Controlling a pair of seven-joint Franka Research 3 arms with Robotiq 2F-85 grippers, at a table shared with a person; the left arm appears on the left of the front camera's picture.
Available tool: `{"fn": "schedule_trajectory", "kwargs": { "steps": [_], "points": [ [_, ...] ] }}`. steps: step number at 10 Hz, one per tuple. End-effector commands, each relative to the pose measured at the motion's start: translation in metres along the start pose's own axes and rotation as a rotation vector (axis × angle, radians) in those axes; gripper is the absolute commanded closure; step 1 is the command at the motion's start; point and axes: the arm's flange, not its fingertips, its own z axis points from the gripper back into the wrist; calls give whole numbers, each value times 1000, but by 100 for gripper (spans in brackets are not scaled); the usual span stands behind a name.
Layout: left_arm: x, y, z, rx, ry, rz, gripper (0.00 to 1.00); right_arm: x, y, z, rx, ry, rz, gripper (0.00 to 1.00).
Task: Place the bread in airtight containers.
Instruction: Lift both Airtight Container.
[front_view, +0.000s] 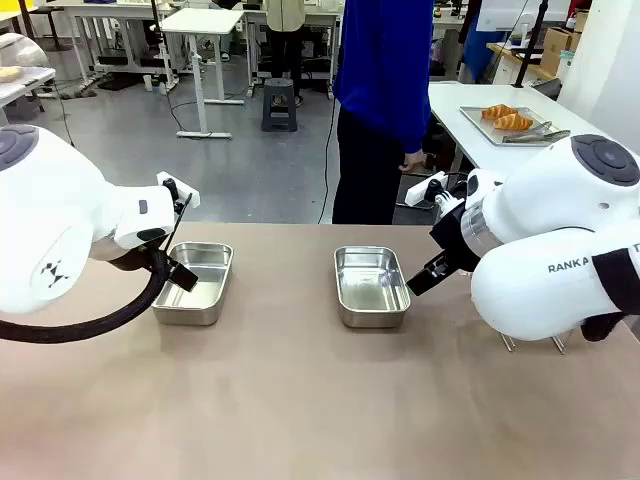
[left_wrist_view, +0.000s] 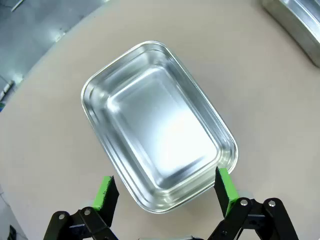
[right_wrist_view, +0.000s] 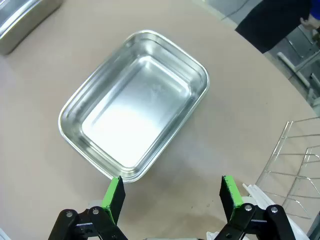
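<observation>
The tan counter (front_view: 300, 410), matte and smooth, spans the foreground. On it lie two open steel containers, well apart, their shiny floors showing. The left pan (front_view: 205, 300) sits below the wide-spread jaws of the left gripper (left_wrist_view: 165, 186). The middle pan (front_view: 371, 285) sits just beside the right gripper (right_wrist_view: 172, 192), whose jaws are also wide and hold nothing. A wire rack (right_wrist_view: 295, 160) is cut off at the right wrist view's edge and mostly hidden behind the right arm (front_view: 540, 250) from the front. Beyond the counter stands a person (front_view: 385, 70) in blue, cropped at the top. Farther off, on a white table (front_view: 450, 100), two croissants (front_view: 505, 117) rest on a metal tray (front_view: 487, 130) beside tongs (front_view: 535, 134), with grey floor (front_view: 250, 170) behind
</observation>
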Motion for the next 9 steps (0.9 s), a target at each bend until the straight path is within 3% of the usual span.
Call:
{"fn": "schedule_trajectory", "kwargs": {
  "steps": [1, 9],
  "points": [
    [0, 0, 0, 0, 0, 0, 0, 0, 0, 0, 0, 0, 0, 0],
    [0, 0, 0, 0, 0, 0, 0, 0, 0, 0, 0, 0, 1, 0]
  ]
}}
